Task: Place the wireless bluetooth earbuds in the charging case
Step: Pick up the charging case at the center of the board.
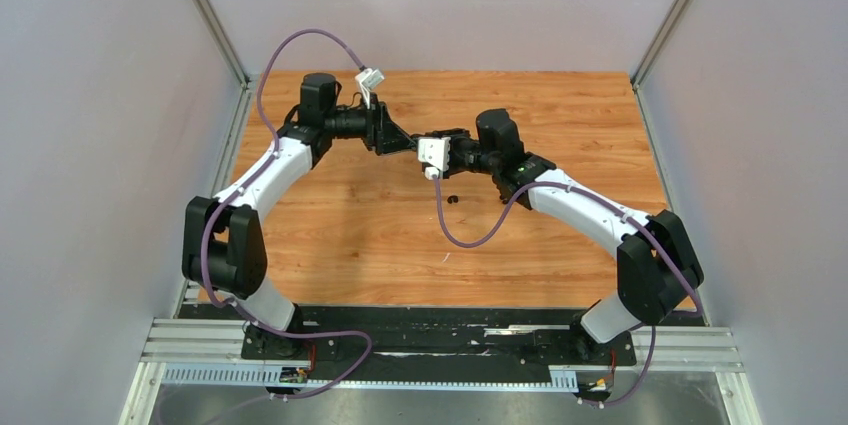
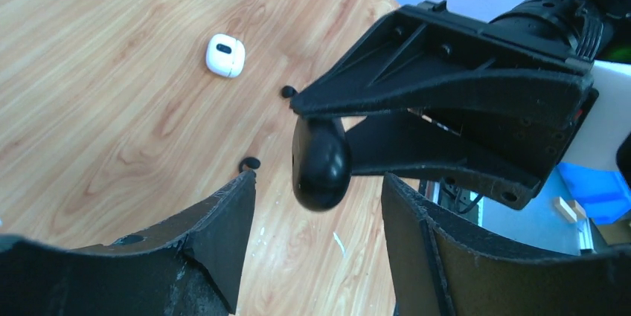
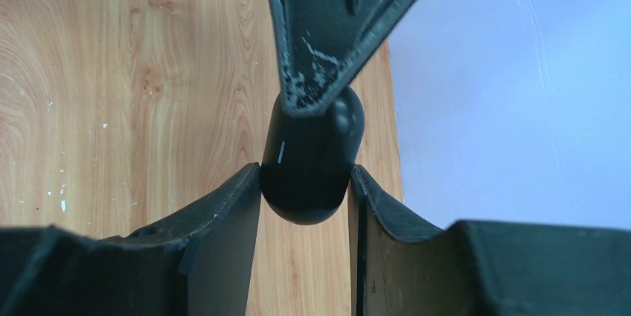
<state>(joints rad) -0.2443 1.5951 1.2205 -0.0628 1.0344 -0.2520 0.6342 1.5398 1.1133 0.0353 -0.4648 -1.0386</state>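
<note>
**While the right claw [image 3: 305,180] clamped the black case [image 3: 309,160], the left claw [image 2: 320,184] stood apart before it**

As seen from the top camera, both arms met high over the middle of the table [image 1: 330,235], claw tip to claw tip. The case between them was too small to make out. Two dark specks, likely the black buds [image 1: 451,199], lay on the wood below the right claw and clear of both.

In the left wrist view, the left fingers [image 2: 223,234] were spread wide with nothing between them. The black case hung just beyond the gap, held at the right claw's tips. Both buds lay on the table far beneath, one nearer the white case [image 2: 225,55], which sat shut and well apart. No white buds showed.

In the right wrist view, the right fingers [image 3: 223,212] pressed the case's lower half from both sides. Its long axis ran out along those fingers, and its free end pointed at the left claw. One left finger overlapped that end, though whether it touched could not be told.

The left claw was the nearer one to the free end, so opening the lid probably fell to it. The buds lay below, out of reach of both.
</note>
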